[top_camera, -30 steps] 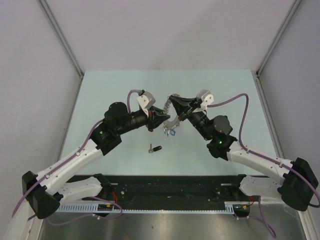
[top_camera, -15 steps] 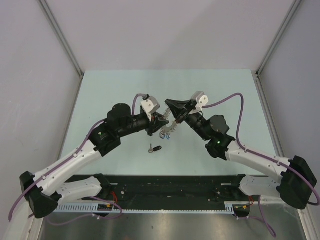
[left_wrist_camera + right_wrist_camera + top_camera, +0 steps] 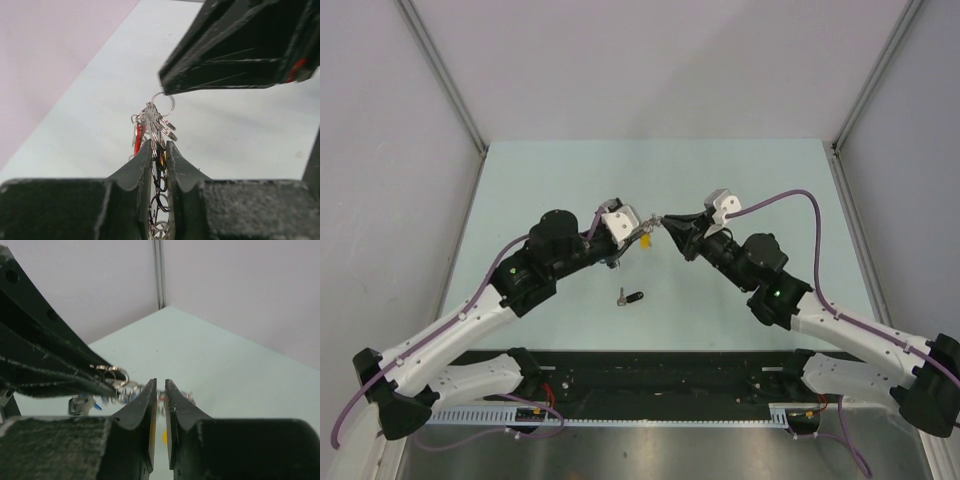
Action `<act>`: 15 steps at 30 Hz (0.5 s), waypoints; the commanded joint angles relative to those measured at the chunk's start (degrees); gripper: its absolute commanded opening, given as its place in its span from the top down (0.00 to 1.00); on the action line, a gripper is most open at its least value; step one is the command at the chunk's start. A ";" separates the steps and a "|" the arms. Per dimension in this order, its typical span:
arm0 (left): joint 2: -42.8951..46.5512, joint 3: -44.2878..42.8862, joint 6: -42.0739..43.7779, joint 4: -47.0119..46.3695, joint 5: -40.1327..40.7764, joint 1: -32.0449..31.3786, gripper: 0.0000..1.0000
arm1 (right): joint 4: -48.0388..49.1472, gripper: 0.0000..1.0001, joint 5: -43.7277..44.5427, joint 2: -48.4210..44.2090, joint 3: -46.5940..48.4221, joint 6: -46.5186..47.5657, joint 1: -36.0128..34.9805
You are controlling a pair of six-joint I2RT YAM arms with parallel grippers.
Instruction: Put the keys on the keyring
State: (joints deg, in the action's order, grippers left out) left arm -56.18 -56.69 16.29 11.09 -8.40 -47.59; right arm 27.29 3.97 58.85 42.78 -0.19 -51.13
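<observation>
Two grippers: the left gripper (image 3: 642, 238) and right gripper (image 3: 664, 221). One keyring (image 3: 159, 122), its keys (image 3: 136, 141) too bunched to count. One loose key (image 3: 631, 297) at its six o'clock.

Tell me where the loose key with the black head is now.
Top view: the black-headed key lies alone on the table, near its middle, just on the near side of the left pincer.

The bench (image 3: 740, 180) is pale mint green. The left pincer (image 3: 159, 146) and right pincer (image 3: 160, 384) are matte black. The keyring (image 3: 163, 102) is bright silver wire. The keys (image 3: 138, 140) on it show red, blue and yellow heads. The loose key (image 3: 631, 297) has a black head. The arms (image 3: 460, 325) are white with black joints, and the cables (image 3: 790, 196) are purple.
</observation>
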 commanded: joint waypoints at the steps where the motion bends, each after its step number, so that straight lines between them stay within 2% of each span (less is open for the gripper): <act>1: 2.22 -1.68 9.01 -2.74 4.62 -0.22 1.00 | -8.73 0.83 2.45 -3.04 0.72 -2.01 -1.16; 7: 2.66 1.22 13.31 -2.83 3.84 -0.22 1.00 | -17.35 0.79 4.82 -4.71 2.39 -5.70 -2.30; 8: 3.01 1.92 14.02 -2.74 3.57 -0.22 1.00 | -18.57 0.71 5.34 -4.62 3.70 -6.14 -2.30; 10: 3.36 3.50 16.91 -2.92 1.99 -0.22 1.00 | -23.05 0.64 5.61 -4.18 5.72 -6.58 -1.95; 11: 3.97 4.03 17.97 -2.83 1.29 -0.22 1.00 | -25.07 0.59 4.74 -3.83 8.17 -6.67 -1.52; 13: 4.76 5.70 20.95 -2.83 -1.17 -0.22 0.99 | -31.75 0.55 1.68 -2.52 10.90 -6.32 0.94; 15: 6.17 6.85 23.59 -2.74 -4.14 -0.22 1.00 | -36.23 0.52 -6.48 -1.46 13.36 -6.14 4.96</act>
State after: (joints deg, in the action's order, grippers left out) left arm -53.45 -51.09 31.11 11.77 -6.76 -47.62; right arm 1.02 5.80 56.27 49.87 -5.78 -51.11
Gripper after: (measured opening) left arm 0.142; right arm 0.466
